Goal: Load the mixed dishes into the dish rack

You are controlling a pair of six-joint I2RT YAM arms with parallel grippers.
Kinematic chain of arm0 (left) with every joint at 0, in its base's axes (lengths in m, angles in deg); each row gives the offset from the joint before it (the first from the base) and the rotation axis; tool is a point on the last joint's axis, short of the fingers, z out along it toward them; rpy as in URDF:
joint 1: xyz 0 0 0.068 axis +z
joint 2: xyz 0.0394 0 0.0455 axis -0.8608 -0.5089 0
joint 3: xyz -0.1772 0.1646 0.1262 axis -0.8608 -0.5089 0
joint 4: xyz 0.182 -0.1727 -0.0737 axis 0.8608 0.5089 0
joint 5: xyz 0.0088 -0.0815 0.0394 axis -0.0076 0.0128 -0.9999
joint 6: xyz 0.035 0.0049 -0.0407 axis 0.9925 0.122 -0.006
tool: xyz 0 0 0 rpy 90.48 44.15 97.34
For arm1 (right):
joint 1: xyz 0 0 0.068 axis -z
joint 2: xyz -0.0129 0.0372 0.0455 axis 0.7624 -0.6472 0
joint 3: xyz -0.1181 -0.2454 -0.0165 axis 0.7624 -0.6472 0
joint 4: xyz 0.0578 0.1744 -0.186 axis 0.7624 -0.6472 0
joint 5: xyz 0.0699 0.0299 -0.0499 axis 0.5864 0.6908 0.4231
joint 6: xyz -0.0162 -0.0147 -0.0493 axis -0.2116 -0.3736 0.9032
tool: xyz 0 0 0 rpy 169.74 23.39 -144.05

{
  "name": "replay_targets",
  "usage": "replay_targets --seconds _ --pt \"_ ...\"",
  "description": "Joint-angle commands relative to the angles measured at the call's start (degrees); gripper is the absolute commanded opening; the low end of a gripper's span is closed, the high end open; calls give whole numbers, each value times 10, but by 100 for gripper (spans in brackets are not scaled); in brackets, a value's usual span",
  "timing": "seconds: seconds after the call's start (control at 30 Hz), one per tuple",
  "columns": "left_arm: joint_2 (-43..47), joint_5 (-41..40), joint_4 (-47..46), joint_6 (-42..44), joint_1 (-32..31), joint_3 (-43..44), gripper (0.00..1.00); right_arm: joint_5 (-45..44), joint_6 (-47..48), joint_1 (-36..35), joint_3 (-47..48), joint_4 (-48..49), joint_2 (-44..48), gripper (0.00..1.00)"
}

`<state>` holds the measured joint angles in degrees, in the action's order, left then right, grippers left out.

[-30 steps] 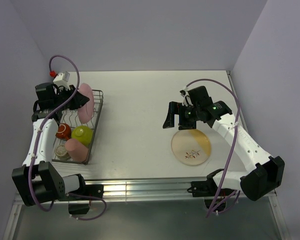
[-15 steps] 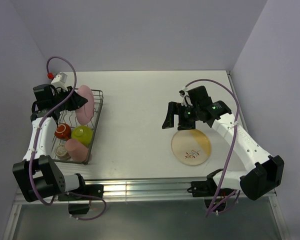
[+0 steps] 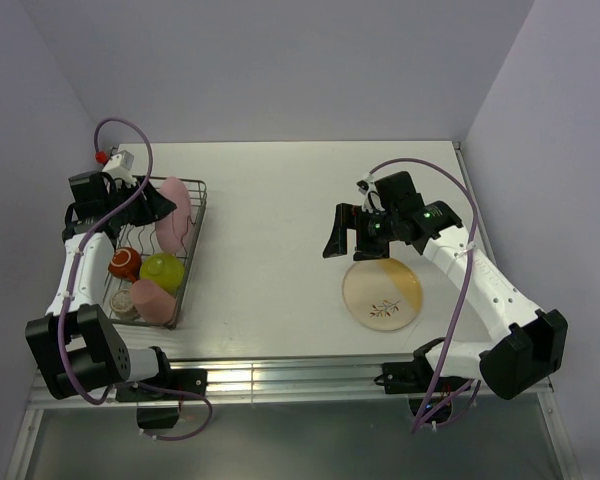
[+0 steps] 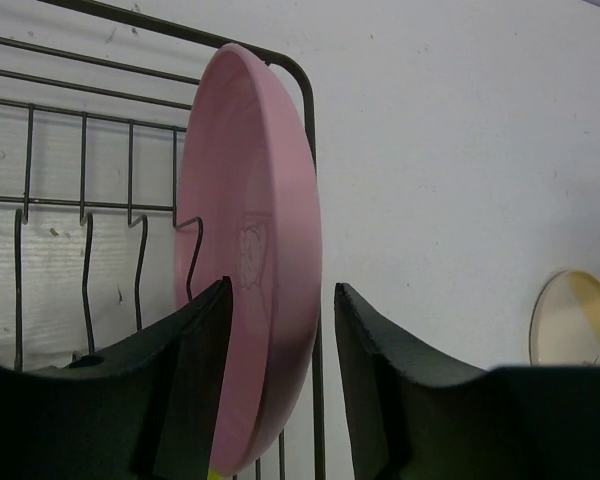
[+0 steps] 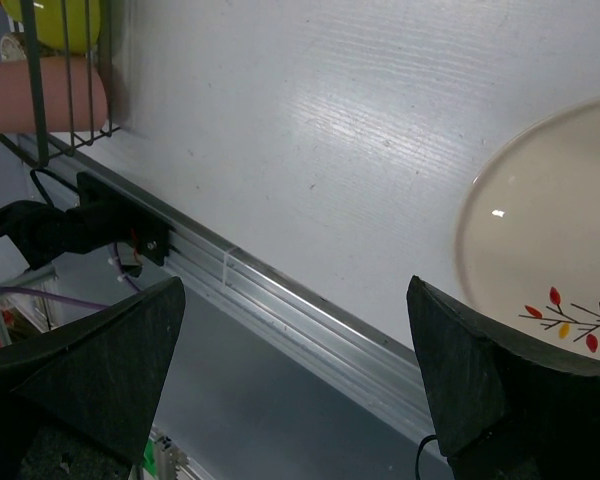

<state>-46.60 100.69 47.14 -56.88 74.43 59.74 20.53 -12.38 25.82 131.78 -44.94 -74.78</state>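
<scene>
Left wrist: left gripper (image 4: 280,292) straddles the pink plate (image 4: 255,190) rim, with a sliver of gap at the right finger, so it looks let go. Plate stands on edge at the far end of the rack (image 3: 190,265). Since 1 s ago this arm has lowered slightly and opened its fingers. Right gripper (image 5: 295,290) is spread wide, empty, barely moved, over the table (image 3: 280,220) beside the cream plate (image 5: 550,220).
</scene>
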Motion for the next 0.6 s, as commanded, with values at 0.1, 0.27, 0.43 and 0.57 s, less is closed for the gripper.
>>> replay_targets --seconds 0.1,0.27,0.43,0.57 --pt "40 -55 6 -17 3 12 53 0 0 -1 -6 24 9 99" --pt "81 -114 32 -43 2 33 69 -17 -5 -2 -7 22 5 99" --pt "119 -133 55 -54 2 55 75 -22 -14 -1 -8 23 0 99" --pt "193 -207 57 -87 0 62 73 -81 -42 -2 -5 14 -7 99"
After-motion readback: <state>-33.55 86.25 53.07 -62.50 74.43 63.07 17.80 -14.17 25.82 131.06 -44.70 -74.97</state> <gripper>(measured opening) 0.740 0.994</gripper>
